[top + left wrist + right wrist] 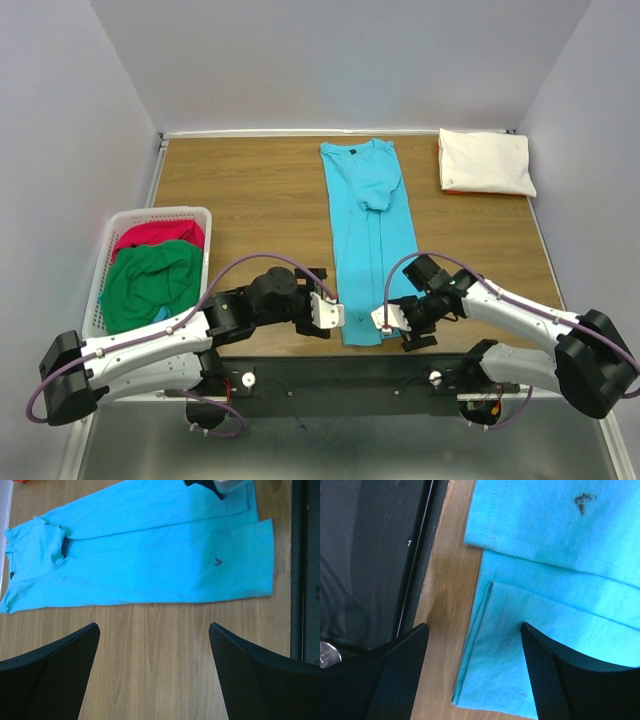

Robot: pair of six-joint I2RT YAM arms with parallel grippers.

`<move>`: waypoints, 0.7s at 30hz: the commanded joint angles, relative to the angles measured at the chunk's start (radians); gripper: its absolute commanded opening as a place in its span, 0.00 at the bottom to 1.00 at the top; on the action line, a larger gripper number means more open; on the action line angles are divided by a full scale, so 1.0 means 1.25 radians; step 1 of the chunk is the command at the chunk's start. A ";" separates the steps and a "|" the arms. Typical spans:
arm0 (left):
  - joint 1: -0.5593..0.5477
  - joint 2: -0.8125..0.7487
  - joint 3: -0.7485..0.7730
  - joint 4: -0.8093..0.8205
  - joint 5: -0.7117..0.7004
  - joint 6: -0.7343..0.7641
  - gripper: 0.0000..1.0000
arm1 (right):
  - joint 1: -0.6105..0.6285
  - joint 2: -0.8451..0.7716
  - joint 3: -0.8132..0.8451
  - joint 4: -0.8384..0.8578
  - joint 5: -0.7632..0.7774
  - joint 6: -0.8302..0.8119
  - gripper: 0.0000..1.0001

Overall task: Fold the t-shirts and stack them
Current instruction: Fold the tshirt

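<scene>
The turquoise tee (pixel 366 250) lay down the middle of the desk (pixel 250 195), folded into a long narrow strip. Its collar was at the far end and its hem at the near edge, between the two arms. A small dark mark (pixel 217 561) showed near the hem.

The left fingers (pixel 330 313) were spread wide and empty over bare wood just beside the strip's left edge, not touching it. The right fingers (pixel 386 318) were also apart, low at the hem's right corner. One finger was over the cloth and the other over the wood next to the black rail (pixel 370 555), with the folded edge in the gap. They were not clamped on it.

A cream tee (pixel 486 162) sat folded at the far right corner, with a sliver of orange cloth (pixel 449 189) under its near left edge. In the basket (pixel 160 212) at the left, a red tee (pixel 160 235) and a green tee (pixel 150 282) lay crumpled.
</scene>
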 commanded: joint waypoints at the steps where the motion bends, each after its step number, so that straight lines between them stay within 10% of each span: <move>1: -0.034 0.008 -0.016 0.061 0.032 0.026 0.97 | 0.021 0.019 -0.010 0.053 0.042 0.040 0.79; 13: -0.052 0.012 -0.023 0.141 0.052 0.027 0.95 | 0.023 -0.016 -0.053 0.088 0.190 0.094 0.52; 21: -0.057 0.094 0.000 0.188 0.115 0.030 0.95 | 0.023 0.018 -0.042 0.093 0.210 0.124 0.13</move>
